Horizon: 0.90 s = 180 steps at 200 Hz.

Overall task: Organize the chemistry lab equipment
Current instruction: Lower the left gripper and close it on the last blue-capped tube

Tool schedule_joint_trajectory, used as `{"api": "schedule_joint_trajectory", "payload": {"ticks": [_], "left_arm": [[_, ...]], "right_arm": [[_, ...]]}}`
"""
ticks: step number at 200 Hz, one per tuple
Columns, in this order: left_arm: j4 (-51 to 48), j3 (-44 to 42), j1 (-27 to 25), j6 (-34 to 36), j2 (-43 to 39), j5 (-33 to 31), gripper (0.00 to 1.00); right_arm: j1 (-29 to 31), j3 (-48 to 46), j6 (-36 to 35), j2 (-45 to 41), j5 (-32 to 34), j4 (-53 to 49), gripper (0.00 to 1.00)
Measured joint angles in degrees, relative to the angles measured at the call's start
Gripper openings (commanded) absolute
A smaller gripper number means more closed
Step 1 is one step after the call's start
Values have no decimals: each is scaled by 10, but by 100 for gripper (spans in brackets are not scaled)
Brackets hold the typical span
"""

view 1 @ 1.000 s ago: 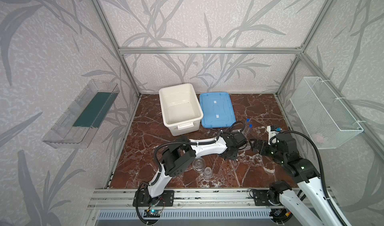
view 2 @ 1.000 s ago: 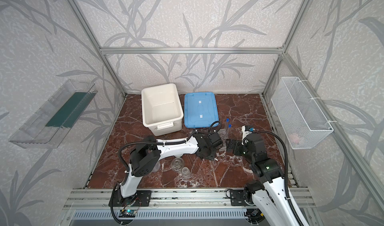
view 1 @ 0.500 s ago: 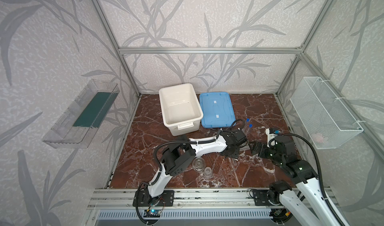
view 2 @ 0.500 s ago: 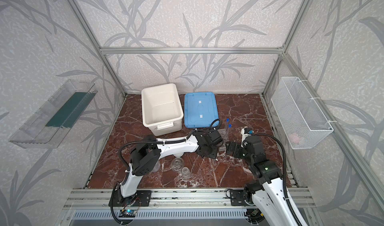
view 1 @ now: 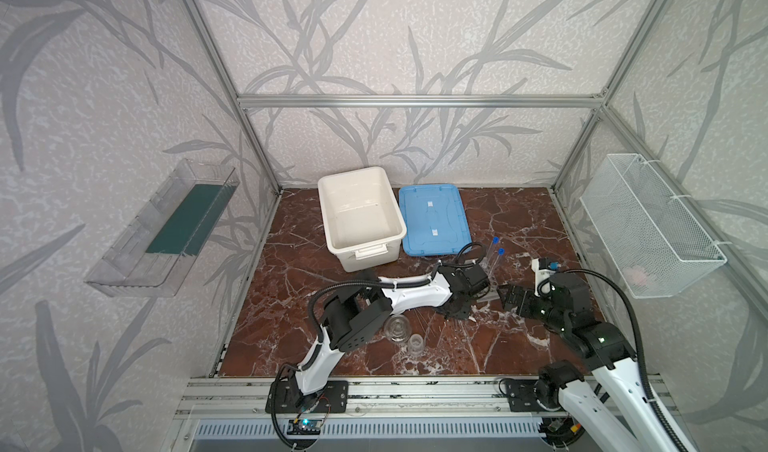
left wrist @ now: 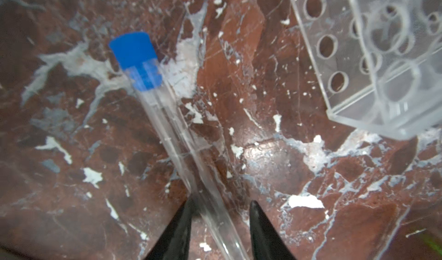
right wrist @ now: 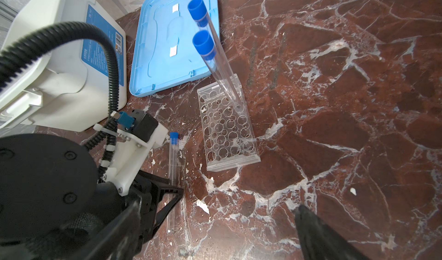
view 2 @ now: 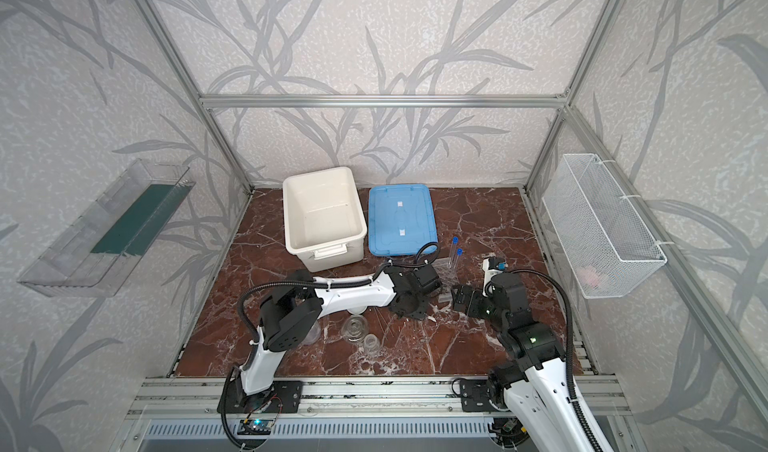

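Top views: right gripper has dipped slightly since a second ago; two standing test tubes unmoved.

Left wrist view alone shows the left fingertips narrowly parted astride the third test tube. It lies flat on the marble floor, with a gap on one side.

Right wrist view: right jaws spread wide over bare floor; standing tubes at the far end of the tube rack.

Flask and small beaker near the front, top views only.

Another clear vessel, half hidden by the left arm.
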Motion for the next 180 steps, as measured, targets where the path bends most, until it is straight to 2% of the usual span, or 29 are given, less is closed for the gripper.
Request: {"api": "schedule_joint_trajectory", "payload": {"ticks": [57,87,106,162,180], "left_arm": [[-8,-33,-3,0,-23,20,32],[-14,-54,-15,-1,-38,30,31],[-20,-55,-24,-2,-39,30,24],[-24,-55,-26,-4,-39,20,24],[-24,-55,-24,-10,-39,17,21]], "right_arm": [[0,-8,-3,38,-43,16,99],[0,-10,-3,45,-49,23,99],[0,-10,-3,46,-50,28,99],[0,-12,-3,45,-50,30,99],[0,-14,-3,45,-50,31,99]]}}
